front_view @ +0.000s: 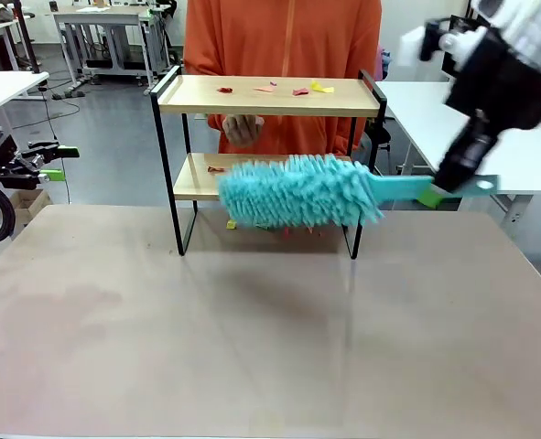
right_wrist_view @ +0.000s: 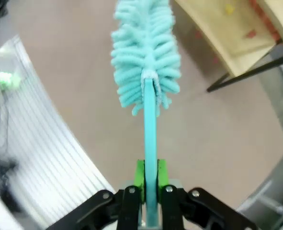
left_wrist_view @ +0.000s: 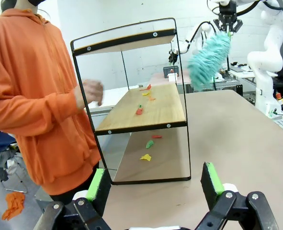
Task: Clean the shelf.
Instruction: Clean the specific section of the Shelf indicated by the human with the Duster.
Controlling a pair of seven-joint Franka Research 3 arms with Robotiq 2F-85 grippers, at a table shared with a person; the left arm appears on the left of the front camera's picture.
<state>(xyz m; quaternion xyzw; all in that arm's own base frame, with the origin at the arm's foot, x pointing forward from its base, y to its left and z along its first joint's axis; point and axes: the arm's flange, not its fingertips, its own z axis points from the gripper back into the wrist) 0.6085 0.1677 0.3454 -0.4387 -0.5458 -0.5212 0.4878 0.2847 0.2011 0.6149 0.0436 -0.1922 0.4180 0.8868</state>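
The shelf stands at the back middle of the table, with two light wooden boards in a black frame. Small red, pink and yellow scraps lie on its top board, and more lie on the lower board and on the table under it. My right gripper is shut on the handle of a teal fluffy duster. The duster's head hangs in front of the lower board. In the right wrist view the green pads clamp the handle. My left gripper is open and empty, far off at the table's left.
A person in an orange hoodie stands behind the shelf, one hand between the two boards. The beige table has wide free room in front of the shelf. White tables and other equipment stand beyond.
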